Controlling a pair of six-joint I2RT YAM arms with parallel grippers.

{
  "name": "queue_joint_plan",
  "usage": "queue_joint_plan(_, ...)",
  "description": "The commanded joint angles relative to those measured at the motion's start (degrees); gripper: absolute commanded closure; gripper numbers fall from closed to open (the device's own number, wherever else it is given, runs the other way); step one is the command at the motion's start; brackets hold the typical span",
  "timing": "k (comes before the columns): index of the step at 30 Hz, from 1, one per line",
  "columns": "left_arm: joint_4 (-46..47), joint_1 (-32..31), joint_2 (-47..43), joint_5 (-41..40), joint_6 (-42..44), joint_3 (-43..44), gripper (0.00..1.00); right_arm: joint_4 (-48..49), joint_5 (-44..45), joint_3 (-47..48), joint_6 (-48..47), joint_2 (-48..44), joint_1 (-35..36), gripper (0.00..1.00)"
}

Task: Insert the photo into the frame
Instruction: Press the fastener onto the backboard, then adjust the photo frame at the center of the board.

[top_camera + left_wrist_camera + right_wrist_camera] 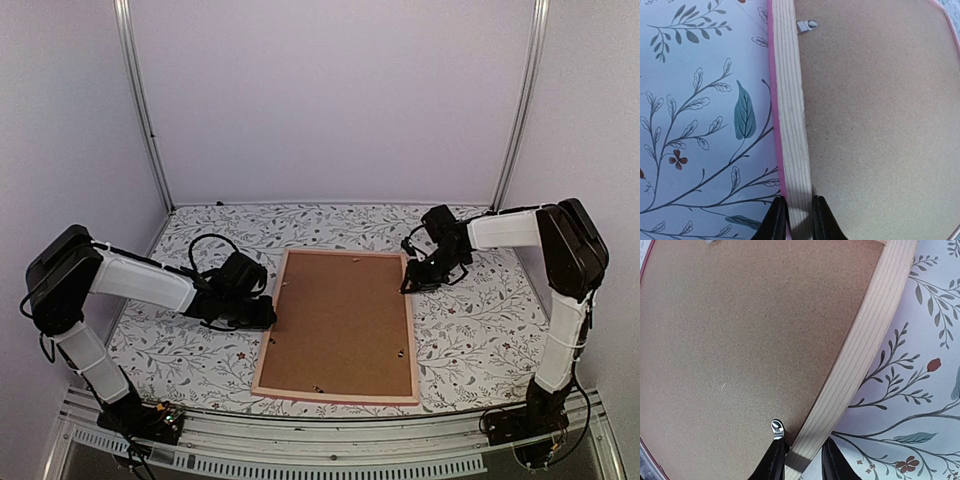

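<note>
The pink-edged frame [340, 394] lies face down in the middle of the table, with a brown hardboard backing [340, 320] filling it. The photo is hidden. My left gripper [268, 312] is shut on the frame's left rail [790, 100], one finger on each side of the pale wood. My right gripper [408, 283] stands astride the right rail [865, 350] near the far corner. Its inner finger is beside a small metal clip [777, 428], and a sliver of tablecloth shows between the rail and the outer finger.
A floral tablecloth [470, 330] covers the table around the frame. Another metal clip [806, 25] sits on the backing [880, 125] by the left rail. White walls and metal posts [145, 110] enclose the back and sides.
</note>
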Motion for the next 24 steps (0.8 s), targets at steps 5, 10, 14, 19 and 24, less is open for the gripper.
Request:
queue_joint_plan(5, -3.0, -0.3, 0.0, -0.8, 1.4, -1.4, 0.97, 1.3, -3.4, 2.4, -2.2, 2.4, -1.7, 0.63)
queue_joint_plan(10, -2.8, -1.3, -1.4, -0.5, 0.4, -1.9, 0.97, 1.3, -5.3, 3.4, -0.3, 2.9, -1.7, 0.57)
queue_joint_plan(14, -2.5, -3.0, -2.9, -0.6, -1.0, -2.2, 0.96, 1.2, -4.8, 3.9, 1.7, 3.1, -1.7, 0.57)
queue_joint_plan(19, -1.1, -4.7, -3.5, -0.6, -2.3, -2.7, 0.96, 0.1, -8.1, 6.5, 2.5, 4.6, -1.7, 0.56)
queue_joint_plan(24, -0.9, -6.6, -3.7, -1.3, -2.7, -2.1, 0.94, -1.5, -8.9, 9.9, 2.8, 6.7, -1.7, 0.56)
